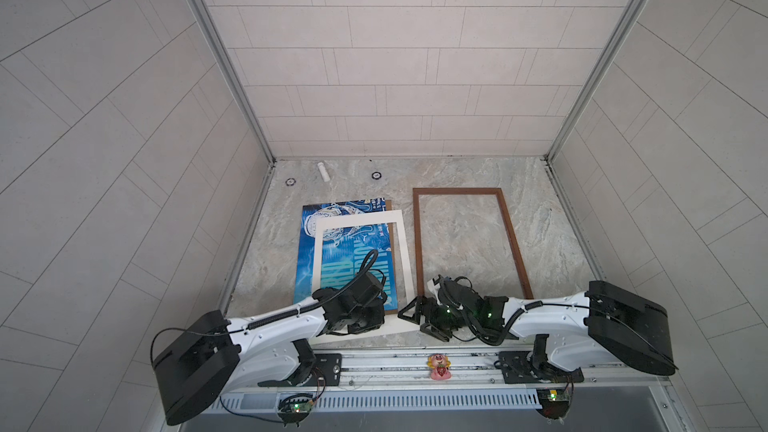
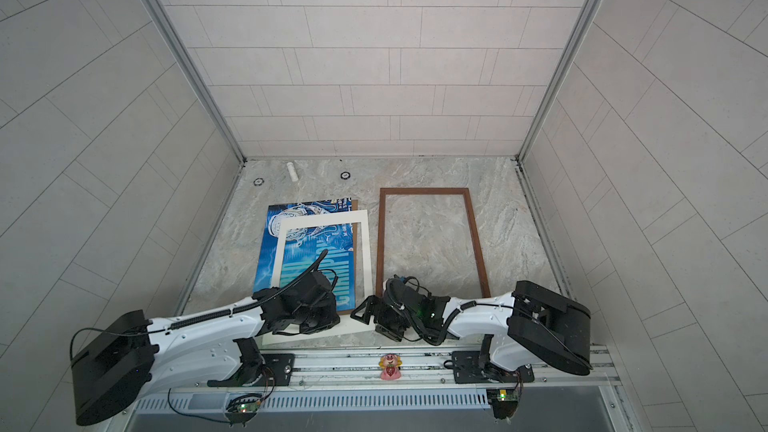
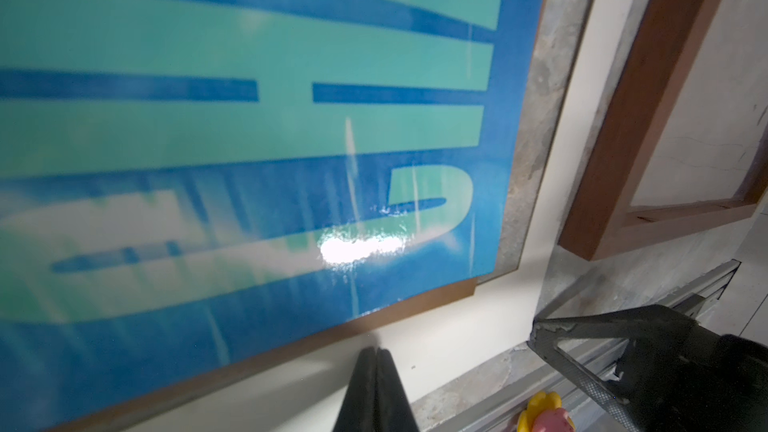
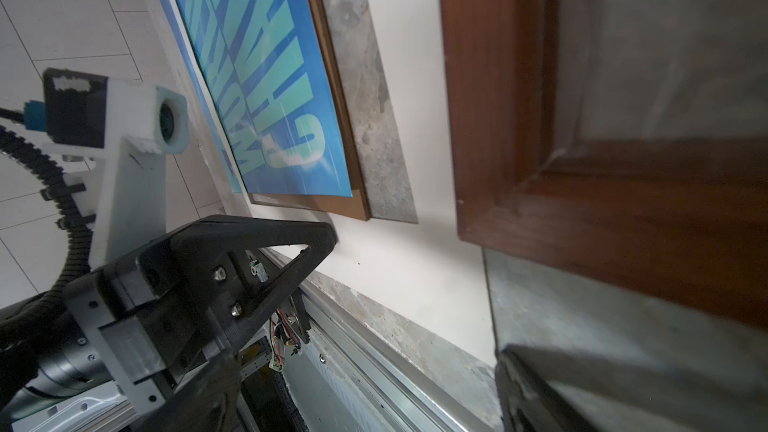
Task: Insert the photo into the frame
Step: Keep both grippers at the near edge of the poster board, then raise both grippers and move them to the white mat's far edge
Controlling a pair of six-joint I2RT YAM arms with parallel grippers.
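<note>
The photo point(image 1: 307, 251), blue with pale teal block letters, lies flat on the left part of the surface point(image 1: 478, 176), on a brown backing board point(image 3: 415, 305) whose edge shows along its near and right sides. A cream-white mat point(image 1: 359, 218) overlaps both: its far strip crosses over the photo, while the near edge of the board rests on top of the mat's near strip. In both top views the frame point(image 1: 418, 243) point(image 2: 379, 243) lies just to the right of the mat, apart from it, with only bare surface inside it.

Left tool point(image 3: 376, 361): jaws pressed together, nothing visible between them. Its tip is over the mat's near strip, just beside the board's near edge; whether it touches the mat cannot be told.

Right tool point(image 1: 411, 322): jaws wide apart, gripping nothing. It sits low by the frame's near left corner. One finger point(image 4: 257, 251) reaches over the mat's near right corner, close to the board's corner; contact there cannot be told.

A white tube point(image 1: 323, 171) lies by the far wall, and a small pink figure point(image 1: 439, 365) stands on the rail between the arm bases.
</note>
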